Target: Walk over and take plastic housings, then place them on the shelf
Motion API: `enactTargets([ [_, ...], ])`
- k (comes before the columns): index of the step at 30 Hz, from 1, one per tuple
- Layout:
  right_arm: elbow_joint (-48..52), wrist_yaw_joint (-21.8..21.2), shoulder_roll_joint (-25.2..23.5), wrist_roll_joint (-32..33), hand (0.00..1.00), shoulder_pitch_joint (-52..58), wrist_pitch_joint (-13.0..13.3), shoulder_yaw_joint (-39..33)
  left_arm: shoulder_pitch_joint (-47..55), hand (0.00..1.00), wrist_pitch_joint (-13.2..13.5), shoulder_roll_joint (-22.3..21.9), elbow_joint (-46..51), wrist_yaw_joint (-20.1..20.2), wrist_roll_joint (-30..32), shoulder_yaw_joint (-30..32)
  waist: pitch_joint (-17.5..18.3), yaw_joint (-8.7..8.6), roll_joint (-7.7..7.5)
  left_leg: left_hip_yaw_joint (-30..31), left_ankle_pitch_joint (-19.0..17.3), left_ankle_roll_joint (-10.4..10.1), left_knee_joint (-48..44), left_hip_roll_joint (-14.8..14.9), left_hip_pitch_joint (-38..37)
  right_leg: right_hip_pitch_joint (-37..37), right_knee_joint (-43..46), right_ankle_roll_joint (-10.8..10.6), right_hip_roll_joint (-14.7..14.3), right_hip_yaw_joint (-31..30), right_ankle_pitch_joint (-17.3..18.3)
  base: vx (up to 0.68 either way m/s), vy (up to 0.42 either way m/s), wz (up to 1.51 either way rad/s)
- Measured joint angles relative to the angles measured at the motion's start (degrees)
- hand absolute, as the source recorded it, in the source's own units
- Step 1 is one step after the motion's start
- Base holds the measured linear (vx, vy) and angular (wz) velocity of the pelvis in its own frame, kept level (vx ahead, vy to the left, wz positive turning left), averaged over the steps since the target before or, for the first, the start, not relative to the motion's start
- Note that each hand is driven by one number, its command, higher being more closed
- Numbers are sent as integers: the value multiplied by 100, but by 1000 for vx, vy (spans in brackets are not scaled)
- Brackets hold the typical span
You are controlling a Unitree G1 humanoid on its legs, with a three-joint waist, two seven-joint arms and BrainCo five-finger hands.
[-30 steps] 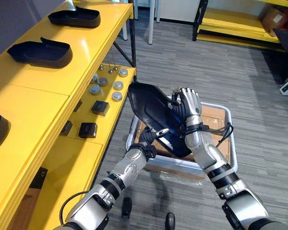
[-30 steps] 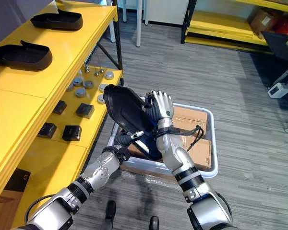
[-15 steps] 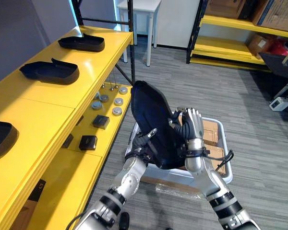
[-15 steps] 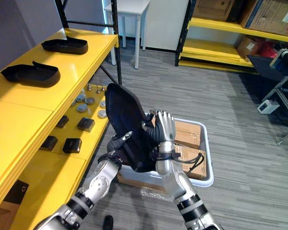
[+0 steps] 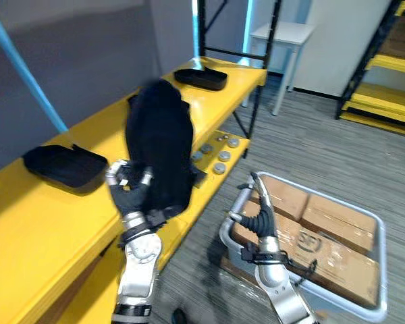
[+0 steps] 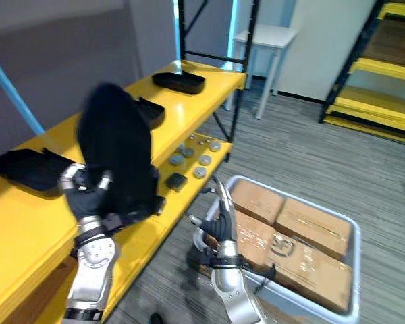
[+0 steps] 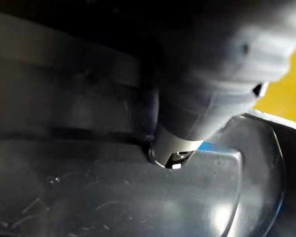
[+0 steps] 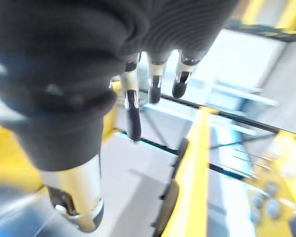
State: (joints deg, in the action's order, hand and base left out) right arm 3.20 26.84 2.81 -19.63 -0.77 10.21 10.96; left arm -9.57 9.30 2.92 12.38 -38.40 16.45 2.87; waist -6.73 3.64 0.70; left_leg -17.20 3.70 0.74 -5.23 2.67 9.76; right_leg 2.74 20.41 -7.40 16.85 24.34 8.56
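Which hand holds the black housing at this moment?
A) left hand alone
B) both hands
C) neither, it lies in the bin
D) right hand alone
A: the left hand grips the housing over the yellow shelf, while the right hand is open above the bin.

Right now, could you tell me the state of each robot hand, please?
Left robot hand: closed on the black plastic housing.
Right robot hand: open, holding nothing.

Both eye views look down from the head, sharing the yellow shelf (image 5: 209, 101) and white bin (image 5: 380, 263). The left wrist view sits right against the black housing (image 7: 89, 187); the right looks past the right hand (image 8: 131, 106) along the shelf.
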Motion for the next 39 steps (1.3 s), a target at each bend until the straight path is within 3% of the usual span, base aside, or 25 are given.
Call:
enactTargets([
  [1, 23, -12, -10, 45, 0, 48, -2, -117, 75, 100, -4, 19, 56, -4, 133, -5, 21, -6, -13, 96, -29, 25, 63, -73, -148, -132, 652, 57, 187, -52, -35, 335, 271, 120],
  [2, 72, -20, -72, 121, 0, 57, -1, -277, 184, 100, -6, 73, 184, -12, 361, -47, 56, -73, -93, 368, -134, 123, 123, -250, -399, -406, 1753, 452, 479, -227, -301, 318, 223, 123],
  [4, 90, -32, -193, 129, 0, -14, 17, -409, 308, 100, -4, 113, 393, -25, 569, -49, 76, -206, -129, 876, -240, 271, 145, -340, -620, -790, 2819, 483, 328, -779, -140, 348, 113, 135],
  [5, 98, -60, -272, 139, 0, -32, 27, -418, 397, 100, -3, 112, 499, -42, 650, -25, 70, -246, -119, 1220, -278, 292, 163, -328, -739, -977, 2992, 507, 37, -960, 136, 291, -25, 117],
  [7, 178, -123, -320, 177, 0, -27, 32, -421, 445, 100, 6, 101, 573, -35, 758, -20, 63, -300, -108, 1791, -289, 268, 141, -328, -810, -1201, 2423, 545, -503, -1309, 489, 263, -106, 167],
  [8, 323, -169, -317, 257, 0, -20, 48, -443, 506, 100, 14, 66, 628, -25, 762, -12, 66, -306, -112, 2143, -283, 250, 117, -341, -808, -1279, 1687, 523, -883, -1787, 528, 211, -154, 177],
  [9, 403, -187, -317, 280, 0, -8, 84, -489, 536, 100, 22, 54, 647, -25, 762, -6, 70, -318, -122, 2351, -295, 227, 101, -368, -801, -1311, 1284, 518, -1038, -2053, 526, 192, -215, 190],
  [10, 542, -198, -320, 353, 0, 29, 160, -666, 580, 100, 27, 41, 651, -25, 763, -2, 72, -337, -160, 2744, -327, 141, 62, -467, -799, -1313, 592, 506, -1232, -2572, 475, 177, -249, 188],
  [11, 568, -197, -327, 357, 0, 38, 199, -845, 705, 100, 31, 67, 741, -34, 762, 43, 88, -332, -316, 3040, -429, -14, -25, -686, -809, -1272, -91, 482, -1180, -2997, -123, 169, -265, 181],
  [12, 566, -194, -318, 360, 0, 35, 206, -877, 786, 100, 68, 66, 796, -48, 773, 83, 44, -334, -356, 3175, -517, -105, -107, -783, -830, -1254, -75, 339, -1100, -2990, -213, 158, -248, 132],
  [14, 543, -231, -169, 437, 0, 146, 204, -967, 1362, 100, 124, -114, 1187, -57, 774, 197, 71, -210, -98, 3314, -657, -224, -266, -540, -742, -896, -512, 452, -1265, -2625, -279, 171, -220, 80],
  [16, 640, -269, -156, 598, 0, 256, 204, -996, 1582, 100, 209, -207, 1411, -12, 722, 245, 109, -142, -39, 3421, -683, -274, -340, -393, -551, -741, -810, 543, -1360, -2239, -349, 116, -171, 96],
  [18, 761, -366, -163, 628, 0, 406, 209, -1092, 1624, 100, 295, -379, 1415, 57, 476, 262, 121, -206, -41, 2556, -710, -292, -486, -145, -185, -645, -987, 566, -1305, -1587, -362, 77, -122, 141],
  [21, 737, -506, -184, 842, 0, 525, 185, -1336, 1699, 100, 315, -614, 1370, 259, -213, 388, 71, -174, -56, 411, -684, -244, -514, 479, -55, -522, -1094, 576, -1075, -1038, -356, 92, 10, 109],
  [23, 735, -533, -214, 866, 0, 532, 175, -1463, 1739, 100, 326, -612, 1336, 295, -517, 504, 62, -251, -73, 299, -717, -274, -757, 636, 6, -431, -1095, 575, -898, -900, -357, 100, 180, 79],
  [25, 736, -565, -262, 997, 0, 489, 176, -1642, 1707, 100, 370, -594, 1267, 419, -884, 706, 35, -304, -115, 449, -729, -338, -1215, 1034, 197, -334, -1095, 555, -599, -725, -368, 82, 276, 65],
  [27, 732, -564, -284, 1057, 0, 482, 175, -1736, 1706, 100, 422, -479, 1192, 528, -1116, 798, 57, -292, -57, 824, -751, -424, -1066, 1398, 164, -246, -1097, 312, -412, -650, -416, 54, 416, 25],
  [28, 735, -559, -259, 1088, 0, 434, 176, -1766, 1709, 100, 466, -399, 1168, 607, -1310, 854, 96, -271, 61, 1162, -455, -566, -801, 1612, 10, -190, -1102, -79, -337, -664, -416, 70, 623, 2],
  [29, 626, -556, -393, 1104, 0, 320, 169, -1770, 1629, 100, 491, -199, 1036, 656, -1490, 928, -4, -286, -117, 1324, -741, -1287, -999, 1360, 0, -93, -1140, -351, -55, -729, -458, 50, 549, 0],
  [32, 688, -664, -653, 1137, 0, 314, 144, -1623, 1542, 100, 429, 342, 718, 883, -1776, 881, 27, -282, -361, 1322, -1174, -922, -1653, 795, 229, -32, -1282, -303, 447, -638, -1172, 1, 489, 14],
  [34, 762, -693, -686, 1136, 0, 328, 122, -1636, 1336, 100, 442, 413, 656, 1063, -1905, 772, 34, -259, -369, 1217, -1333, -714, -1780, 553, 288, -139, -1181, -246, 702, -700, -1610, 1, 403, -3],
  [36, 758, -738, -684, 1138, 0, 352, 60, -1491, 1225, 100, 462, 514, 655, 1185, -1999, 719, 35, -217, -339, 896, -1337, -526, -1656, 463, 253, -573, -1025, 81, 853, -790, -2159, -32, 356, -64],
  [37, 725, -786, -681, 1140, 0, 370, 27, -1397, 1136, 100, 462, 599, 623, 1297, -2101, 682, 26, -213, -304, 646, -1242, -376, -1444, 444, 180, -811, -964, 416, 858, -715, -2299, -45, 282, -68],
  [38, 723, -817, -678, 1140, 0, 398, -7, -1351, 989, 100, 461, 655, 495, 1390, -2172, 627, -9, -288, -248, 626, -1156, -255, -1310, 442, 141, -943, -627, 336, 700, -740, -1837, -56, 249, -40],
  [39, 724, -879, -667, 1139, 0, 521, -24, -1335, 715, 100, 454, 710, 175, 1501, -2239, 466, -32, -416, -211, 638, -1062, -133, -1112, 389, 21, -966, -247, 78, 213, -1038, -1068, -40, 144, -1],
])
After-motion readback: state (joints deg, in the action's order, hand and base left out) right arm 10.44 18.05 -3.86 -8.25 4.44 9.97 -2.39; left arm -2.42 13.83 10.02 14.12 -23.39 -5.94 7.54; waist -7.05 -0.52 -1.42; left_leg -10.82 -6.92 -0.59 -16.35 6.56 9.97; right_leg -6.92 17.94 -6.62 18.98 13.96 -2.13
